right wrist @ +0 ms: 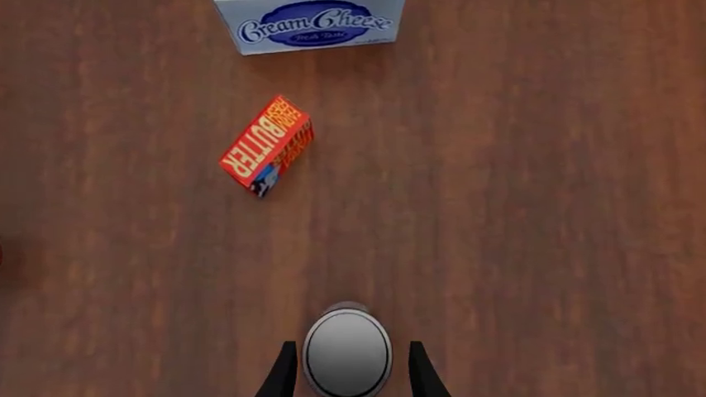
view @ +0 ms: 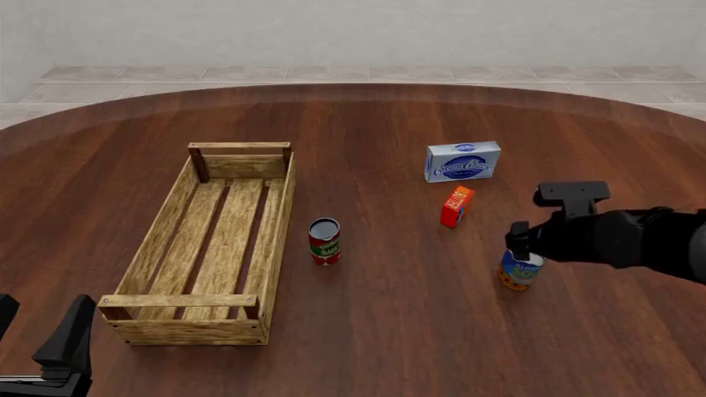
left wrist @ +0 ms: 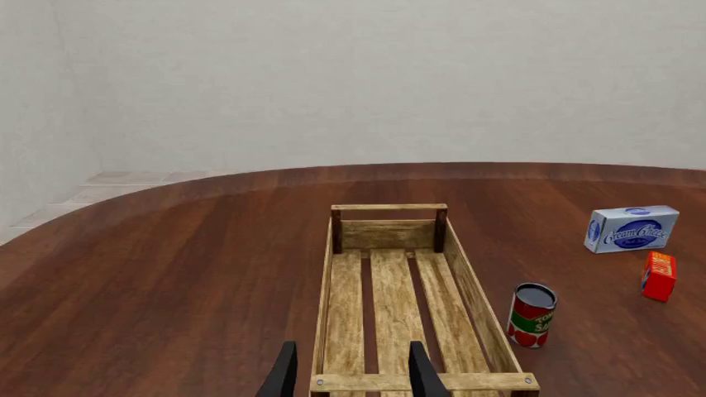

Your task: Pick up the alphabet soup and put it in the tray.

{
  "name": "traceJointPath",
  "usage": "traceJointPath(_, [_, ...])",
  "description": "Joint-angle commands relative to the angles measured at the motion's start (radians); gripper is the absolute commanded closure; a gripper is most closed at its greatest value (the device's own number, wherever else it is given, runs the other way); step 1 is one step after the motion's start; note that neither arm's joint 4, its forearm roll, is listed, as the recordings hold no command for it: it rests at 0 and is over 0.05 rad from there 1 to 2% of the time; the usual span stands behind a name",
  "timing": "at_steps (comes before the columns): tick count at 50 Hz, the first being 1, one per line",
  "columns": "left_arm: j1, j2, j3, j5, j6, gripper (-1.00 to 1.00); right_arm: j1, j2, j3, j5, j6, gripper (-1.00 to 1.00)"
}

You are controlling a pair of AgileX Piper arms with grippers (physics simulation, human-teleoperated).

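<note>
Alphabet soup [right wrist: 347,350] stands upright on the table between my right pincer's [right wrist: 347,372] spread fingers, not yet clenched or lifted. Carrying it to the tray [view: 276,223], far off to my left, remains.

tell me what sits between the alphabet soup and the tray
In the front view, the red-and-green can stands upright on the table between the alphabet soup and the tray, close to the tray's right side. The rest of that stretch is bare wood.

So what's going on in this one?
The right gripper is down over the alphabet soup, fingers straddling the upright can; a grip isn't clear yet. The tray sits across the table, nothing in it. The left gripper idles open near the tray's end. A tomato can stands between.
</note>
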State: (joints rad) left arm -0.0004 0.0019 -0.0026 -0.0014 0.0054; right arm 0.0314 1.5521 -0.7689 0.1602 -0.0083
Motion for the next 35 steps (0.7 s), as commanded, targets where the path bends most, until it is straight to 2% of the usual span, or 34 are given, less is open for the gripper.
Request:
traceJointPath(1, [0.0, 0.0, 0.0, 0.0, 0.0, -1.0, -0.003, 0.036, -0.001, -0.02, -0.002, -1.0])
traceJointPath(35, [0.0, 0.0, 0.0, 0.0, 0.0, -1.0, 0.005, 0.128, 0.014, -0.079, 0.015, -1.0])
